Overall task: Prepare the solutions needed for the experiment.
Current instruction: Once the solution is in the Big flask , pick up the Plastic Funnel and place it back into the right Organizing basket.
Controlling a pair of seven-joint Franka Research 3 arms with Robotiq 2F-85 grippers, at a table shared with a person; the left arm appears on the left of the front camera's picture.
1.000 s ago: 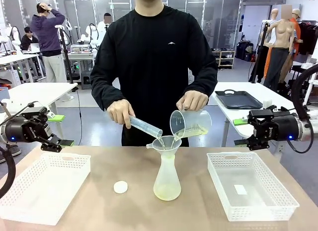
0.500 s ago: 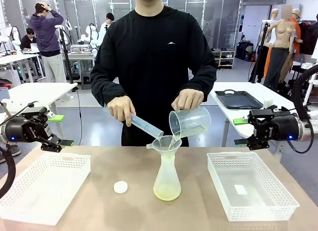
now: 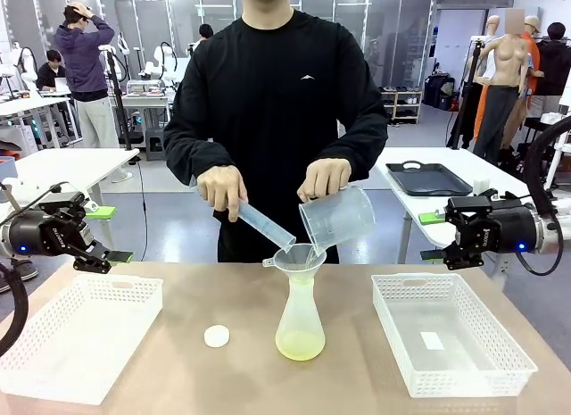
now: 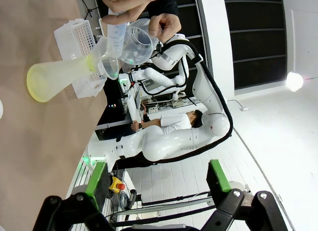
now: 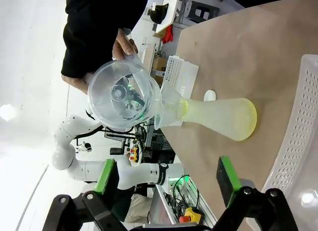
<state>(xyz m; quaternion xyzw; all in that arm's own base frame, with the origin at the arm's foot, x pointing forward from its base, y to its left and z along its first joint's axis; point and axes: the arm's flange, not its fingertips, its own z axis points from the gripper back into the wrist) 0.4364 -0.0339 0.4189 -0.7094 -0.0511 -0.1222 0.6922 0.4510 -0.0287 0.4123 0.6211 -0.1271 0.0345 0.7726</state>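
A translucent conical flask with a funnel stands mid-table, a shallow pale yellow-green layer of solution at its bottom. The person tips a graduated cylinder and a clear beaker over the funnel; both look nearly drained. My left gripper hovers open off the table's left edge, holding nothing. My right gripper hovers open off the right edge, also holding nothing. The left wrist view shows the flask beyond open fingers. The right wrist view shows the solution and the beaker.
A white perforated basket lies at the table's left, another at its right. A small white round cap lies left of the flask. A black tray rests on a farther table.
The person has tipped the beaker steeper and its yellow-green liquid has run out into the funnel. The cylinder has also tilted further. Both grippers have stayed still.
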